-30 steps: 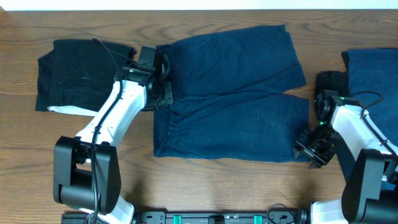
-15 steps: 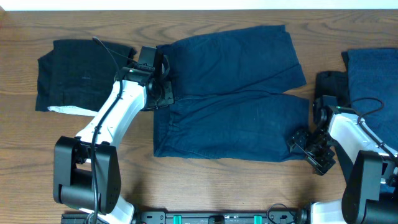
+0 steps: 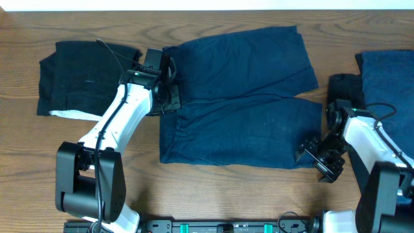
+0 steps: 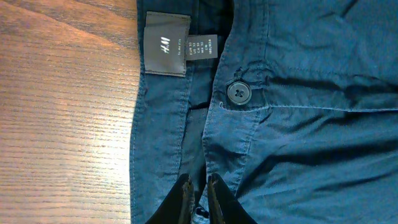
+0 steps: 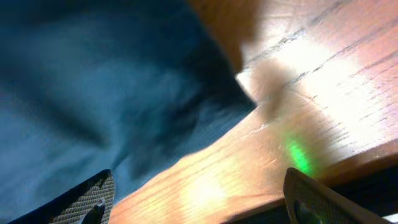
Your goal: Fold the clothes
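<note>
Left gripper [image 4: 198,199] shut and empty above waistband of navy shorts [image 3: 246,123]; right gripper [image 5: 198,185] wide at hem, front-right of tabletop [image 3: 26,162]; may catch one layer, skewing fold.

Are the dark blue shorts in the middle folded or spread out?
Spread out. Overhead, the dark blue shorts lie flat, both legs showing side by side, not laid over each other.

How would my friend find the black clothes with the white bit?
Look at the wooden table and find the big navy shorts spread across its middle. Left of them, past the white robot arm, lies a flat black garment. Only it has a white strip along its near edge.
</note>
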Controlling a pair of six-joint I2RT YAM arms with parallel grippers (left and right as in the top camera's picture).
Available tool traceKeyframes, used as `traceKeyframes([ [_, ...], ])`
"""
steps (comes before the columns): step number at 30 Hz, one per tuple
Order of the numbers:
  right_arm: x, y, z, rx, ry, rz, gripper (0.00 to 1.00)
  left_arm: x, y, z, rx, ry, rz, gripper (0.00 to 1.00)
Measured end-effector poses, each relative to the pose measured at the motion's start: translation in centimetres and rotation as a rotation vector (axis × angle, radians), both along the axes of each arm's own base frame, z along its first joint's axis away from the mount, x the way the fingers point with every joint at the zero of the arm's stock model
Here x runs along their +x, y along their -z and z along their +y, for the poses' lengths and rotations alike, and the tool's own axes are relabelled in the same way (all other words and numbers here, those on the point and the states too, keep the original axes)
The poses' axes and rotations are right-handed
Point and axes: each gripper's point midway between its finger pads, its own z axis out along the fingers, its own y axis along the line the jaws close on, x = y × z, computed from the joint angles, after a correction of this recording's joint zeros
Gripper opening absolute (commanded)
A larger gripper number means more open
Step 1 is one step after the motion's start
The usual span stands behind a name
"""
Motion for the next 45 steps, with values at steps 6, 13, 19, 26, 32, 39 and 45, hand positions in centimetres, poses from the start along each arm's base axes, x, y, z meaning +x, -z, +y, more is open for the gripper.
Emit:
traceKeyframes([
  [6,2.5,-2.0,-0.7,-0.039,-0.017,-0.162,0.93,0.0,0.0,0.0,0.0,0.0,0.0,0.12],
  [13,3.8,-0.7,-1.1,-0.065,-0.013,-0.236,0.92,0.0,0.0,0.0,0.0,0.0,-0.001,0.13],
  [19,3.5,1.4,-0.7,-0.052,0.006,-0.265,0.93,0.1,0.0,0.0,0.0,0.0,-0.003,0.13],
  [26,3.6,2.2,-0.7,-0.052,0.017,-0.297,0.64,0.1,0.0,0.0,-0.001,0.0,-0.003,0.13],
  [32,4.2,2.4,-0.9,-0.066,0.019,-0.327,0.07,0.0,0.0,0.0,0.0,0.0,-0.001,0.13],
  [39,4.1,2.5,-0.9,-0.064,0.025,-0.323,0.01,-0.7,0.2,0.1,0.005,-0.006,0.028,0.34],
  [45,4.1,2.5,-0.9,-0.067,0.025,-0.323,0.01,-3.4,0.7,1.4,0.032,-0.111,0.155,0.4],
])
